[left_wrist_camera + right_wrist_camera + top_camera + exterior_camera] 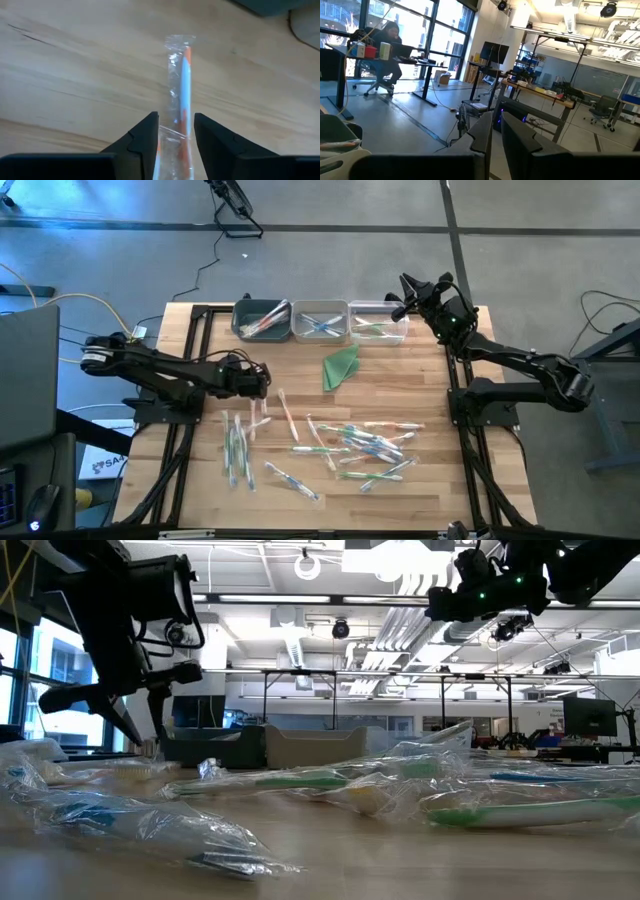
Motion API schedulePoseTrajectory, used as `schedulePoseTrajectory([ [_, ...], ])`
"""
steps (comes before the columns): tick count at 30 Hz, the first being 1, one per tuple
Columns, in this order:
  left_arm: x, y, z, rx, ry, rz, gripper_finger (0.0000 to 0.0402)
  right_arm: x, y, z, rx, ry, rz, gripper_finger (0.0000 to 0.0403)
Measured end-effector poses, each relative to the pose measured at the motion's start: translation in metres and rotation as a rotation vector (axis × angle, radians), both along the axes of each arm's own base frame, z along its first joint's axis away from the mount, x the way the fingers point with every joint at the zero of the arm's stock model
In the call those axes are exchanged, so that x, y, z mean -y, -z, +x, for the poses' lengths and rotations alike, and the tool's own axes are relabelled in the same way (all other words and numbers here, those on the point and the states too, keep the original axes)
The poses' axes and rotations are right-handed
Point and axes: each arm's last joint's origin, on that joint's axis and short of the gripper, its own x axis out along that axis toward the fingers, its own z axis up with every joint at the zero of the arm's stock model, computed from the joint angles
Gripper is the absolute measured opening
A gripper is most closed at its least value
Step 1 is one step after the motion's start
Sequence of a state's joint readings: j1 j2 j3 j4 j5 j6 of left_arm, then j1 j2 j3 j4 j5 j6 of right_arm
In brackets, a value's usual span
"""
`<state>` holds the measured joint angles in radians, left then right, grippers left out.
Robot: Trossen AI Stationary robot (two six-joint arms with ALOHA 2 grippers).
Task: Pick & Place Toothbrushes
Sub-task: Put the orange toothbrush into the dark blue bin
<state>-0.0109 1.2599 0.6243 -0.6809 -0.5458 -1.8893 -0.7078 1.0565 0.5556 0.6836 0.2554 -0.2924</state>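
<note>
Hovering above an orange wrapped toothbrush (181,90) on the table, the left gripper (175,131) stands parted while a few brushes fill the bins (262,322) and most toothbrushes (365,445) remain scattered.

Table (420,380): light wood grain, black frame. Bins upper centre: dark grey (262,321), pale grey (320,321), clear (379,321). Cloth (341,367) mid-frame: green. Toothbrushes (350,445) lower centre: clear wrap, white with green, blue, orange accents. Wrapped brush (181,95) in left wrist view: blue and orange. Arms: black. Floor: grey.
</note>
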Motion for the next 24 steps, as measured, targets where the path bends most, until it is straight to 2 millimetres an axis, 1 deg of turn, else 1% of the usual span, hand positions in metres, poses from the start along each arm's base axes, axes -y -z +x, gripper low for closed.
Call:
schedulePoseTrajectory([
  [5, 0.0, 0.004, 0.006, 0.015, -0.004, 0.018, 0.0124, 0.0, 0.0, 0.0, 0.0, 0.0, 0.0, 0.0034],
  [9, -0.002, 0.008, 0.012, 0.035, -0.018, 0.07, 0.0125, 0.0, 0.0, 0.0, -0.002, 0.0, 0.002, 0.0034],
  [14, -0.006, 0.016, 0.015, 0.002, -0.035, 0.068, 0.0125, 0.0, 0.001, 0.0, -0.01, 0.0, 0.009, 0.0034],
  [17, -0.012, 0.021, 0.019, -0.002, -0.046, 0.054, 0.0125, 0.0, 0.002, 0.0, -0.018, 0.0, 0.015, 0.0034],
  [21, -0.025, 0.023, 0.027, 0.005, 0.003, 0.065, 0.0125, 0.0, 0.002, 0.0, -0.018, 0.0, 0.015, 0.0034],
  [24, -0.036, 0.026, 0.029, -0.005, 0.022, 0.029, 0.0125, 0.0, 0.002, 0.0, -0.018, -0.001, 0.015, 0.0034],
])
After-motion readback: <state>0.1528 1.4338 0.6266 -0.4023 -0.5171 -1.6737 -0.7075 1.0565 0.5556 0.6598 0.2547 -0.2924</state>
